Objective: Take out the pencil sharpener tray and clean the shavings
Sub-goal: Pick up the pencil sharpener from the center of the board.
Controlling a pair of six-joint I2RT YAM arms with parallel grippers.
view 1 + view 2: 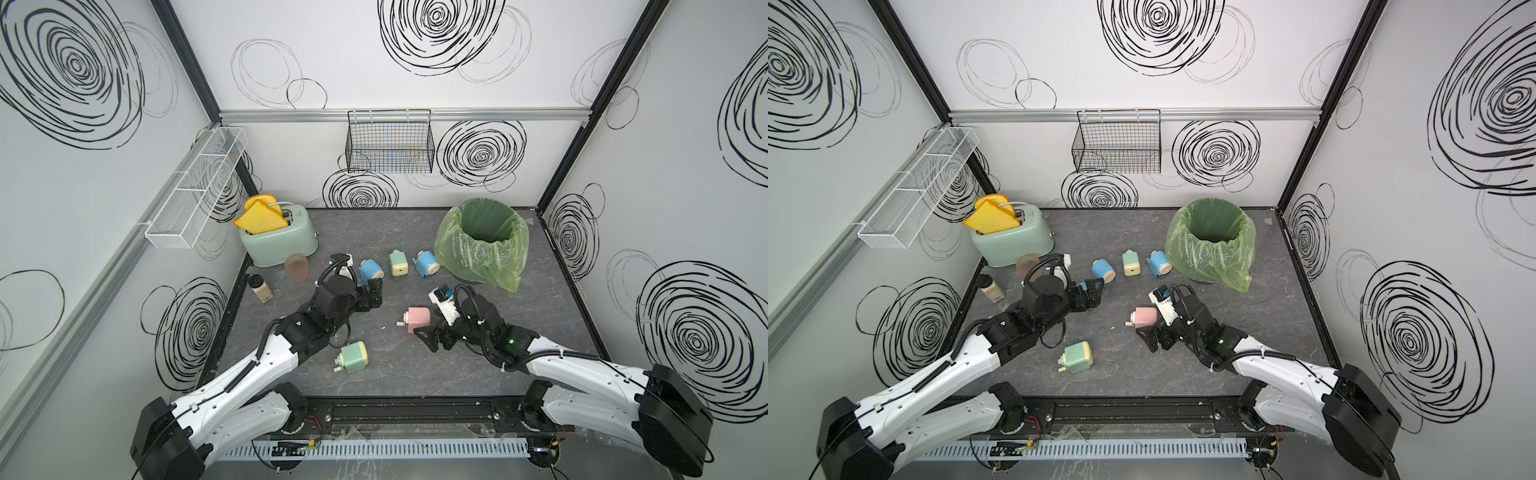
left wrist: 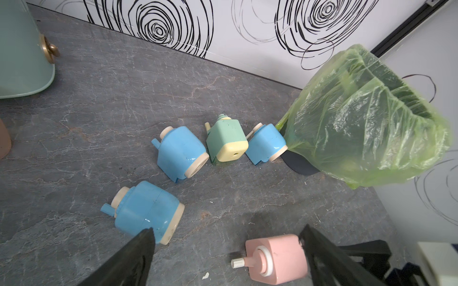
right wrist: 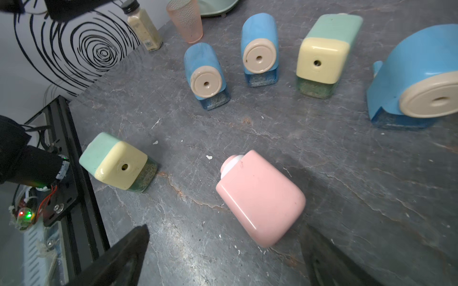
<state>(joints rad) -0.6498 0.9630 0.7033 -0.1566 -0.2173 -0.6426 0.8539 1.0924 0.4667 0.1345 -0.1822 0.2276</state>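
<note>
A pink pencil sharpener (image 1: 417, 319) (image 3: 260, 198) lies on its side mid-table; its tray is hidden. My right gripper (image 1: 430, 328) (image 3: 225, 230) is open just to the front right of it, and the sharpener's end reaches in between the fingers. My left gripper (image 1: 376, 295) (image 2: 228, 231) hangs open over a blue sharpener (image 2: 146, 210). Two more blue sharpeners (image 1: 371, 270) (image 1: 428, 262) and a green-and-yellow one (image 1: 399, 262) stand in a row behind. Their clear trays (image 3: 214, 104) hold shavings. Another green-and-yellow sharpener (image 1: 353, 356) lies near the front. A bin with a green bag (image 1: 484, 245) stands back right.
A mint toaster (image 1: 278, 237) with yellow toast, a pink cup (image 1: 297, 268) and a small bottle (image 1: 260, 287) crowd the left rear. A black wire basket (image 1: 390, 143) and a white one (image 1: 195, 191) hang on the walls. Small white flecks (image 3: 209, 157) dot the table.
</note>
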